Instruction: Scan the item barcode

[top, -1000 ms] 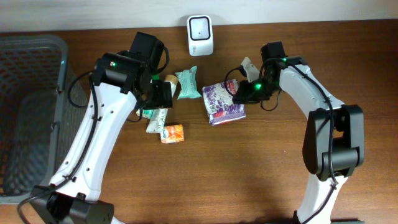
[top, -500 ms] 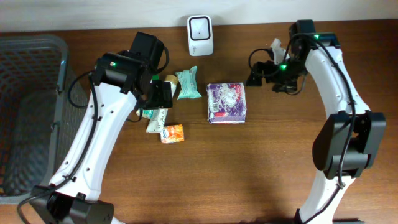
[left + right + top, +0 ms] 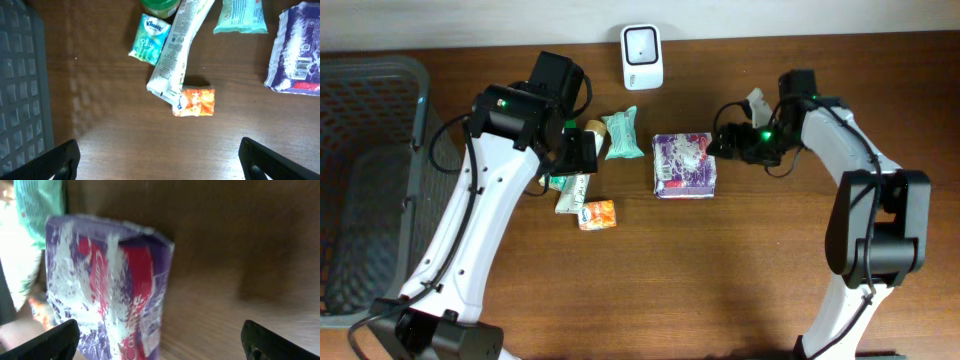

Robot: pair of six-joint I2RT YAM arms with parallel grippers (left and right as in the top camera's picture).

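The item, a purple and red tissue pack [image 3: 684,166], lies flat on the wooden table below the white barcode scanner [image 3: 642,57]. My right gripper [image 3: 720,146] hovers open at the pack's upper right corner. In the right wrist view the pack [image 3: 105,290] fills the left half, its edge reaching between the spread fingers [image 3: 45,342] without being gripped; the right gripper [image 3: 160,342] holds nothing. My left gripper [image 3: 578,150] hangs open over the small packs, and in its own view the left gripper [image 3: 160,160] has only bare wood between the tips. The purple pack [image 3: 297,55] shows there at the right edge.
A mint green pack [image 3: 621,135], a white tube [image 3: 572,192], an orange pack [image 3: 597,214] and a blue-green Kleenex pack [image 3: 148,44] lie clustered left of the item. A dark mesh basket [image 3: 370,180] stands at the table's left end.
The right gripper has opened and let go of the purple pack, which now lies flat. That arm swung back to the right, then returned to the pack's corner. The left arm stayed still.
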